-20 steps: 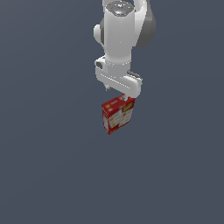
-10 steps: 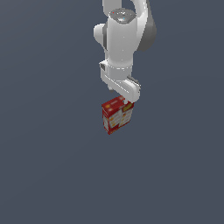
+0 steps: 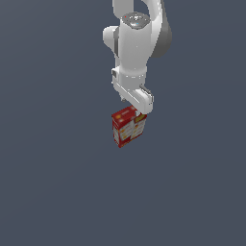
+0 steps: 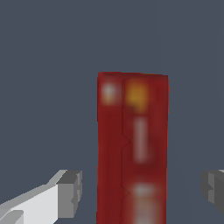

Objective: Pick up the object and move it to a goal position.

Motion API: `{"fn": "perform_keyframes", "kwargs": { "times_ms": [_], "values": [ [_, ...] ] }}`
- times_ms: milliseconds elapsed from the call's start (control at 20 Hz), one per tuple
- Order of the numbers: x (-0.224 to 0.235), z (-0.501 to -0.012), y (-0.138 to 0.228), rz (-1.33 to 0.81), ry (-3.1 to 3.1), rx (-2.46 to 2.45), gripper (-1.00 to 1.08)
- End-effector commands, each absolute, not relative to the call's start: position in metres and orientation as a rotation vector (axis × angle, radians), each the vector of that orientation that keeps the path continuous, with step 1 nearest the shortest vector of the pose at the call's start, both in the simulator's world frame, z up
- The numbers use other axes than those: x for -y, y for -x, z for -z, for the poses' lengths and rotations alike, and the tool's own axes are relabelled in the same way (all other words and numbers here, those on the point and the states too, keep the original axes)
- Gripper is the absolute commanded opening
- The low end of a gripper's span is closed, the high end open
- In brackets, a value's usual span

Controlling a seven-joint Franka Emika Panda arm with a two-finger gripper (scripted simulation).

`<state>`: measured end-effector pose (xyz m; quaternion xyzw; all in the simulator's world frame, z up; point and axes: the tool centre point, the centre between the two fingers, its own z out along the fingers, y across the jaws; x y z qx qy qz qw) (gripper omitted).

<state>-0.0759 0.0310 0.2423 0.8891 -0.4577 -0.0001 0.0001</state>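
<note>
Fingers spread wide, my gripper sits above the red box with nothing clamped between the pads: in the wrist view one grey fingertip stands clear on one side of the box and the other shows only at the frame's edge, with bare floor visible between each pad and the cardboard. So I am released, not grasping. The box stands on the dark grey floor directly under my hand, slightly turned so that a corner faces the exterior camera, its white and yellow-orange printed panels showing on the broad face. From the wrist I look down on its narrow top, a long red strip with a pale patch and an orange patch near the far end. I judge that I am lined up this way on purpose: the fingers straddle the narrow dimension, which is the only span that fits between them, and the long axis runs between the pads so a squeeze would meet flat sides. Whether my fingertips are already low enough to flank the walls I cannot tell. No goal marker shows in either view. The pick is not yet made.
</note>
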Motion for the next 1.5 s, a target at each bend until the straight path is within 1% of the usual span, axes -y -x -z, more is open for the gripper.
{"fn": "perform_keyframes", "kwargs": {
  "times_ms": [0,250,650,950,1000,1450],
  "values": [
    [-0.031,-0.242,0.076,0.000,-2.793,1.438,1.00],
    [-0.031,-0.235,0.076,0.000,-2.793,1.439,1.00],
    [-0.031,-0.202,0.077,0.000,-2.791,1.442,1.00],
    [-0.031,-0.192,0.076,0.000,-2.790,1.443,1.00],
    [-0.031,-0.192,0.076,0.000,-2.790,1.443,-1.00],
    [-0.031,-0.192,0.076,0.000,-2.790,1.443,-1.00]
  ]
}}
